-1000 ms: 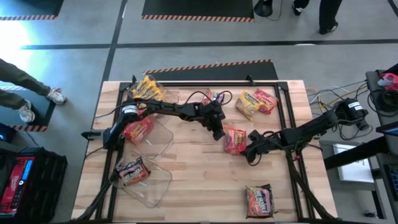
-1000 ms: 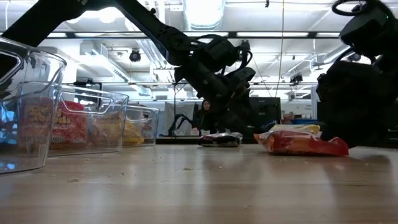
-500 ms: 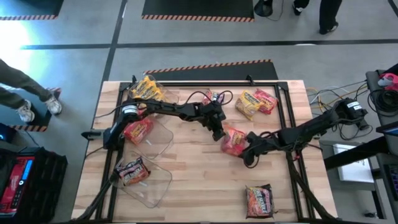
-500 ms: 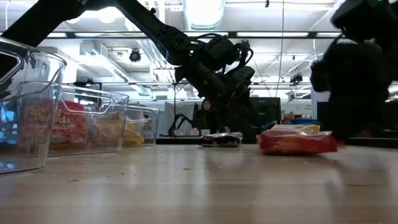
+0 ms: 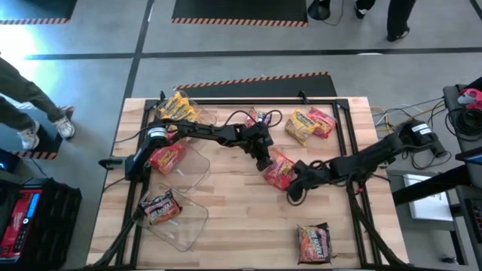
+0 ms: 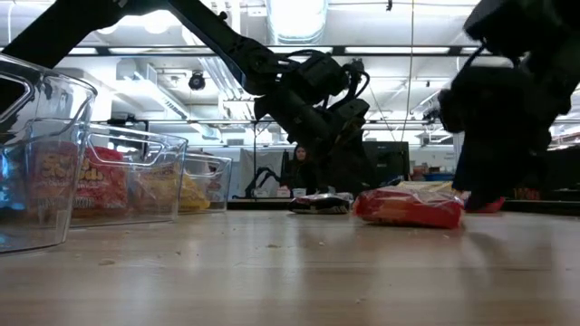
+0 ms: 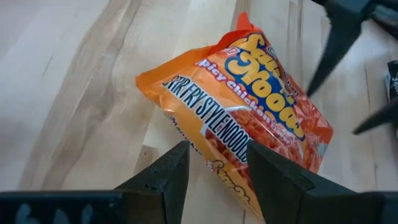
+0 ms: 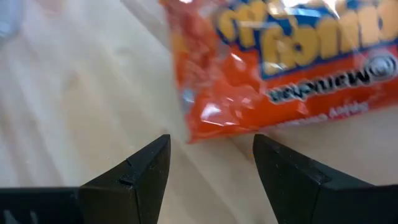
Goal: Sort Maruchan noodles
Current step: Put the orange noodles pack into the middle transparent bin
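High view: orange noodle packet [image 5: 278,169] between left gripper [image 5: 263,161], part-open above it, and open right gripper [image 5: 293,190]; collision risk.

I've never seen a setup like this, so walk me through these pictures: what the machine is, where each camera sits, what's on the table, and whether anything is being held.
These are two dark robot arms at a wooden table, each ending in two fingers. One camera looks straight down, one sits at tabletop height, and one rides on each wrist.

Clear bins on the left side already hold noodle packets. More packets lie loose: a pair near the back, a dark one at the front, and an orange packet in the middle.

The left gripper and the right gripper sit on opposite sides of that orange packet. The right one's fingers are open with only bare table between them. The left one's fingers are slightly apart over the packet's edge. Neither holds it yet.
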Robot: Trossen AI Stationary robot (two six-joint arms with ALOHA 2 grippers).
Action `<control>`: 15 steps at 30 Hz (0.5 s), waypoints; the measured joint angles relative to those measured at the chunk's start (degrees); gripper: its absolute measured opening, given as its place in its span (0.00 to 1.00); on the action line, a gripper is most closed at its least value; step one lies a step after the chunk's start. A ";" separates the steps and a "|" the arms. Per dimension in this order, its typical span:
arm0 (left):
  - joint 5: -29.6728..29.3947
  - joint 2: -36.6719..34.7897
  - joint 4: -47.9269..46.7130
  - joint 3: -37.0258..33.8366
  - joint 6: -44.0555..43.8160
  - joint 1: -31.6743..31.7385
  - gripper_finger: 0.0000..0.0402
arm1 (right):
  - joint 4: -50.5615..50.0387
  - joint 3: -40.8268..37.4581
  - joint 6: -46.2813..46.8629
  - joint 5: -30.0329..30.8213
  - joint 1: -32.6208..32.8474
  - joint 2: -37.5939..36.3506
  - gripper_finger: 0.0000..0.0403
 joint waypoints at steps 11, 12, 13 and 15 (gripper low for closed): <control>11.43 0.23 7.91 -0.02 -3.28 -2.27 0.36 | 0.45 0.26 0.64 0.24 -0.02 4.89 0.54; 11.48 0.30 8.26 -0.02 -2.78 -2.65 0.36 | 0.44 0.26 0.50 0.24 -0.02 4.88 0.54; 11.46 0.42 8.36 -0.02 -2.34 -2.96 0.36 | 0.37 0.26 0.42 0.24 -0.02 4.76 0.54; 10.84 0.96 8.28 -0.02 -1.58 -3.47 0.36 | 0.33 0.22 0.25 0.15 -0.02 4.61 0.54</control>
